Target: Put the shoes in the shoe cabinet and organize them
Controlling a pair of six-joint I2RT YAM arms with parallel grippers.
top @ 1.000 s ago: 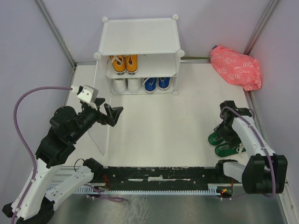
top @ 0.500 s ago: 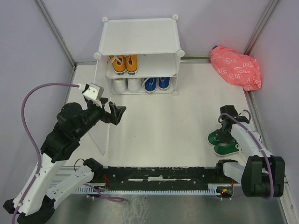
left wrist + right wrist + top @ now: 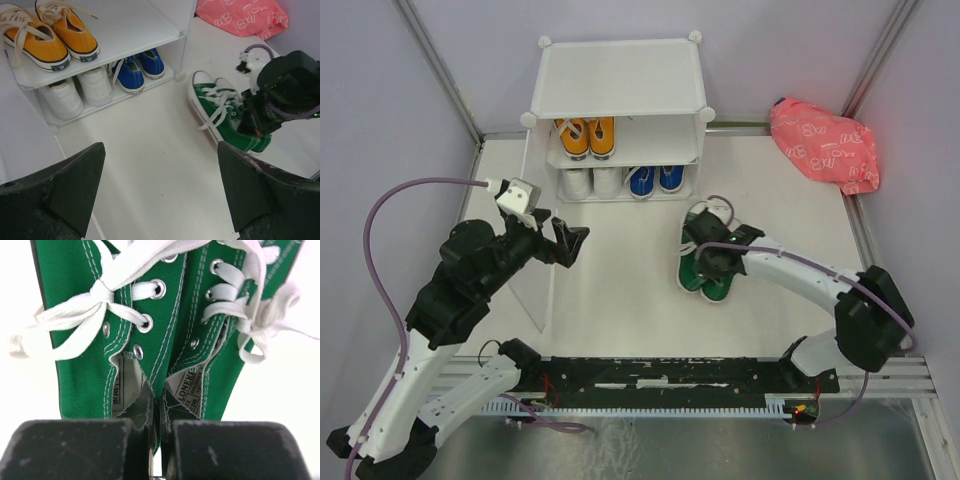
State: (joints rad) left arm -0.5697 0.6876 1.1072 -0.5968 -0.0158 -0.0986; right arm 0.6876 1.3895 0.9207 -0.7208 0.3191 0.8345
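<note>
The green shoes [image 3: 703,262] lie side by side on the table in front of the shoe cabinet [image 3: 617,85], toes towards it. My right gripper [image 3: 715,263] is shut on the touching inner walls of the green pair [image 3: 150,315], at the heel openings. On the cabinet's upper shelf sit orange shoes [image 3: 586,136]. White shoes [image 3: 590,182] and blue shoes [image 3: 655,180] sit below. My left gripper [image 3: 566,245] hangs open and holds nothing, left of the green pair [image 3: 220,117]. In the left wrist view the fingers [image 3: 70,190] frame bare table.
The cabinet's open front panel [image 3: 535,275] stands on edge under my left arm. A pink patterned bag [image 3: 825,145] lies at the back right. Grey walls close in the table on the left, right and back.
My right gripper has closed on the green pair and carried it from the near right corner to the middle, in front of the cabinet. The left arm shifted slightly.
</note>
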